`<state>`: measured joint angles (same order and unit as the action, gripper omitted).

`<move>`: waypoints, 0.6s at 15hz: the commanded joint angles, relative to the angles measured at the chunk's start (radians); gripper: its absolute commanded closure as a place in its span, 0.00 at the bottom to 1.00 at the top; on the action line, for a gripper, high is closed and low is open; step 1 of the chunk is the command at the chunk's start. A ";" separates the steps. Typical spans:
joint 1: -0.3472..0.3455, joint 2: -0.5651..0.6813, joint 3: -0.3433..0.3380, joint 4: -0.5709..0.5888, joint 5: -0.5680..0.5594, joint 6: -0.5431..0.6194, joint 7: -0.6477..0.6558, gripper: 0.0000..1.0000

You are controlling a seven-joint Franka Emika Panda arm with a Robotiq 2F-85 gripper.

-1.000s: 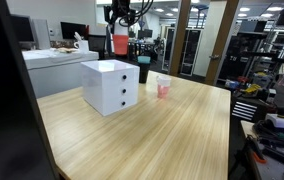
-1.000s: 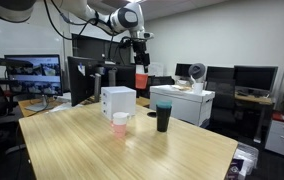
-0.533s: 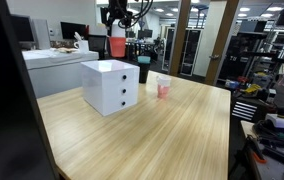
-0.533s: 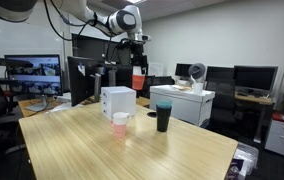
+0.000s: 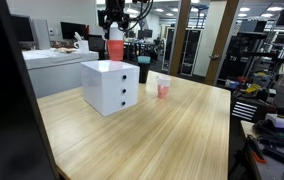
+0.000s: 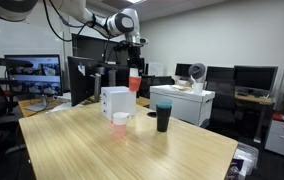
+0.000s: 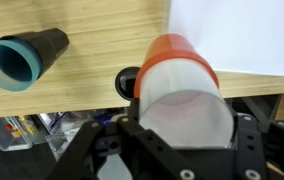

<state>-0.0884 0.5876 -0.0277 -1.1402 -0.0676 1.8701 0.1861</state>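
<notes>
The red cup (image 5: 115,45) is clamped in the pincer (image 5: 115,31) and hangs in the air, clear of the surface (image 5: 162,135). Its long axis is close to vertical in both exterior views. The cup extends straight down from the pincer, in line with the wrist.

Pincer state: the fingers are closed against opposite sides of the cup's upper part, one on each flank, as the wrist view shows. The jaws are spread only as wide as the cup body.

Position relative to nearby things:
- White drawer box (image 5: 110,88): it stands on the surface below the cup. In the wrist view the far end of the cup (image 7: 182,85) sits against the edge of the box top (image 7: 232,35), so the cup is over that edge, not over the middle of the box. The cup and the box are apart.
- Dark cup (image 7: 22,60): it stands on the surface on the opposite side from the box, well apart.
- Small pink cup (image 6: 120,123): it stands on the surface near the box.
</notes>
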 commanded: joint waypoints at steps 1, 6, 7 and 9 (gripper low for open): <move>-0.001 -0.052 0.012 -0.071 -0.002 0.009 -0.049 0.53; -0.001 -0.060 0.026 -0.078 0.001 0.012 -0.075 0.53; -0.001 -0.063 0.029 -0.082 0.002 0.013 -0.081 0.53; 0.000 -0.070 0.039 -0.094 0.003 0.015 -0.092 0.53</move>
<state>-0.0871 0.5713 -0.0019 -1.1608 -0.0676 1.8701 0.1383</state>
